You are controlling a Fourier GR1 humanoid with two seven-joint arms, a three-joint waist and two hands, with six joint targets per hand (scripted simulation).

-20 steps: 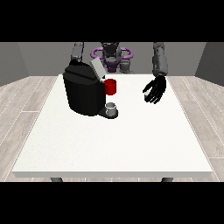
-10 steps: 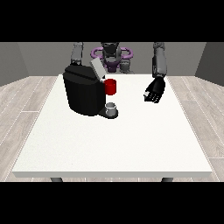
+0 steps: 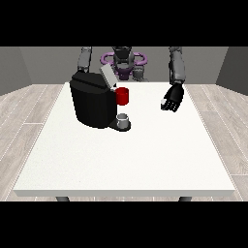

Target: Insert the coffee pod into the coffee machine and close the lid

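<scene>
My hand at the view's right [image 3: 173,99] hangs over the table [image 3: 145,160] near its far right corner, fingers loosely curled with the palm turned inward, and there is a small pale speck at its fingertips. I take that speck to be the coffee pod [image 3: 163,101], pinched between thumb and fingers, though it is too small here for me to be sure. My other hand does not show; only its arm [image 3: 85,59] comes down behind the coffee machine [image 3: 93,100], which stands toward the far left part of the table, well apart from the hand I can see. The machine's lid [image 3: 107,75] is tilted up and open, a red part [image 3: 123,96] sticks out of its front, and a small grey cup [image 3: 124,118] sits on the drip base just below. I judge the step in hand to be the carry: the pod is up and off the table but not yet in the machine. The next move calls for travelling across toward the open top, lining the pod up over the slot under the raised lid, and letting it go there before the lid is pushed down.
</scene>
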